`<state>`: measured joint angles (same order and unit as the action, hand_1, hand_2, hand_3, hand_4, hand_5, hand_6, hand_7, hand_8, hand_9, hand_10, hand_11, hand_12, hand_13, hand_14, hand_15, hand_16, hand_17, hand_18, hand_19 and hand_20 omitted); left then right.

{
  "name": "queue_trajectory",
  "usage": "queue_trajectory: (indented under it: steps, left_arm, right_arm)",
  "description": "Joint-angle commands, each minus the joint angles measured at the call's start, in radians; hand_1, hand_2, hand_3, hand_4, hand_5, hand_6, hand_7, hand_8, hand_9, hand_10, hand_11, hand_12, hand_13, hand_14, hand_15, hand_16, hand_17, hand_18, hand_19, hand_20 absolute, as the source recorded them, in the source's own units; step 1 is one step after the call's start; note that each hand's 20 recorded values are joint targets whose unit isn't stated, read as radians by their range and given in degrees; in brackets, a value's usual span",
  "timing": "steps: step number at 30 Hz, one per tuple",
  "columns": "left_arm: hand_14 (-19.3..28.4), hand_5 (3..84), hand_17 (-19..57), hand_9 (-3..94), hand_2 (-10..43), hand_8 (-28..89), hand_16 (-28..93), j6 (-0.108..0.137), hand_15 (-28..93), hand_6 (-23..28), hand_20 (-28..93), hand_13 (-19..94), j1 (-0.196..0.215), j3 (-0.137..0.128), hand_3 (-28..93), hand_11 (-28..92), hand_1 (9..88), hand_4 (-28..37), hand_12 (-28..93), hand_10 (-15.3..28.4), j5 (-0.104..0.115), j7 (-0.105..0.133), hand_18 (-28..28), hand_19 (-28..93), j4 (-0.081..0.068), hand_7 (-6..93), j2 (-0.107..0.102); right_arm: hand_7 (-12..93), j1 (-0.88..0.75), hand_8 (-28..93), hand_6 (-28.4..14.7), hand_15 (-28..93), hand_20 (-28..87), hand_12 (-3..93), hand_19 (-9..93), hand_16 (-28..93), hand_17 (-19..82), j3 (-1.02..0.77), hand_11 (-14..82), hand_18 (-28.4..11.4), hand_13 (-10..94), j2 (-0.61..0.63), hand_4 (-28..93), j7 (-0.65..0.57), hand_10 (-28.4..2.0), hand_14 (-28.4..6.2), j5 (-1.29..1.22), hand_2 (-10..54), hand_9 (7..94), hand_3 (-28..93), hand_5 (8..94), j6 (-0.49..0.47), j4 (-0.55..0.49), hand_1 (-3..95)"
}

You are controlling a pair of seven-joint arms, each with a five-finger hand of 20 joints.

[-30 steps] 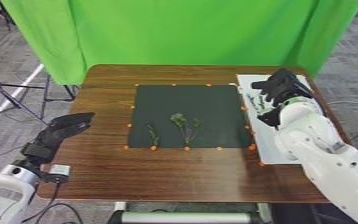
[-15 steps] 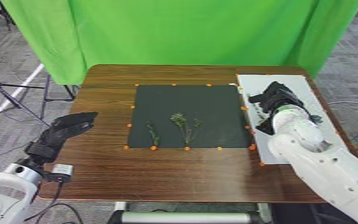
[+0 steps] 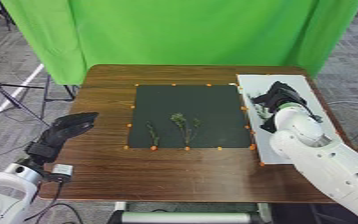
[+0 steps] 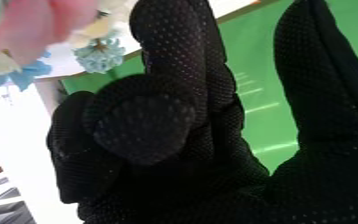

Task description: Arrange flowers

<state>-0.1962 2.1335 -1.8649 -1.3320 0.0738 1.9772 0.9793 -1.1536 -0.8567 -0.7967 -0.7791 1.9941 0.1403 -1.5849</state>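
In the head view, my right hand (image 3: pixel 280 98) is over the white board (image 3: pixel 273 149) at the right, with green sprigs (image 3: pixel 261 111) beside it, partly covered. My right hand (image 4: pixel 193 145) in the right wrist view has some fingers straight and others loosely bent, holding nothing visible. Beyond them are a pink flower (image 4: pixel 42 27) and a pale blue flower (image 4: pixel 100 54). A leafy green sprig (image 3: pixel 181 121) and a thinner stem (image 3: pixel 153 134) lie on the dark mat (image 3: pixel 193 97). Left of the mat, my left hand (image 3: pixel 67 128) is open.
The brown wooden table (image 3: pixel 193 175) carries orange markers around the mat, such as one marker (image 3: pixel 154 148). A green curtain (image 3: pixel 202 35) hangs behind the table. A small white box (image 3: pixel 61 170) with a cable is by the left wrist.
My right hand has come slightly nearer over the white board and turned, its fingers as close together as a second ago. The left hand has shifted very slightly right. The sprigs on the mat are unmoved.
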Motion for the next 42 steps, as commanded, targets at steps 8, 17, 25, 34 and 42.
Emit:
queue_trajectory:
  steps: [8,17,25,34,42]
  left_arm:
    - [18.6,38.9,1.4,35.3,-6.5,-5,2,-0.01,15,3.6,15,31,0.014,-0.006,60,12,27.7,-15.1,12,14.1,-0.003,-0.009,16.4,10,0.008,10.6,0.02]
    - [18.6,38.9,1.5,35.3,-6.5,-5,2,-0.014,15,3.7,15,31,0.008,0.001,60,12,27.6,-15.1,12,14.1,-0.005,-0.008,16.4,10,0.004,10.7,0.023]
    - [18.6,38.9,1.5,35.3,-6.2,-5,2,-0.013,15,3.6,15,31,0.012,-0.002,60,12,28.0,-15.1,12,14.1,-0.006,-0.008,16.3,10,0.007,10.8,0.026]
    - [18.5,39.0,1.5,35.3,-6.3,-5,2,-0.018,15,3.7,15,31,0.012,-0.003,60,12,28.2,-14.9,12,14.1,-0.005,-0.013,16.3,10,0.008,10.9,0.026]
    - [18.5,39.3,1.5,35.5,-6.4,-5,2,-0.018,15,3.8,15,31,0.026,-0.015,60,12,28.3,-15.1,12,14.1,-0.001,-0.019,16.3,10,0.015,11.2,0.021]
  right_arm:
    - [39,-0.004,-8,-4.7,55,36,23.5,93,25,69,0.034,34.3,-10.2,94,-0.021,-6,-0.009,-13.0,-2.9,0.006,-9.5,91.3,59,75.4,-0.043,0.043,33.4]
    - [39,-0.006,-8,-4.8,55,36,23.5,93,25,69,0.07,34.2,-10.1,94,-0.041,-6,-0.007,-13.1,-2.8,0.018,-9.5,91.3,58,75.5,-0.103,0.039,35.4]
    - [37,-0.012,20,-4.6,56,35,23.0,93,24,69,0.058,34.1,-9.6,94,-0.056,-2,-0.036,-12.6,-2.4,-0.009,-9.5,92.0,47,75.6,-0.143,0.041,58.0]
    - [39,-0.015,20,-4.9,59,38,23.6,93,24,70,0.023,35.8,-9.9,94,-0.049,-1,-0.033,-11.7,-2.1,-0.068,-9.5,92.4,50,76.1,-0.115,0.016,59.7]
    - [39,0.002,20,-5.6,61,41,23.6,93,24,70,-0.04,36.8,-10.0,94,-0.011,1,-0.013,-11.7,-1.8,-0.047,-9.5,93.3,53,77.0,-0.046,-0.066,57.9]
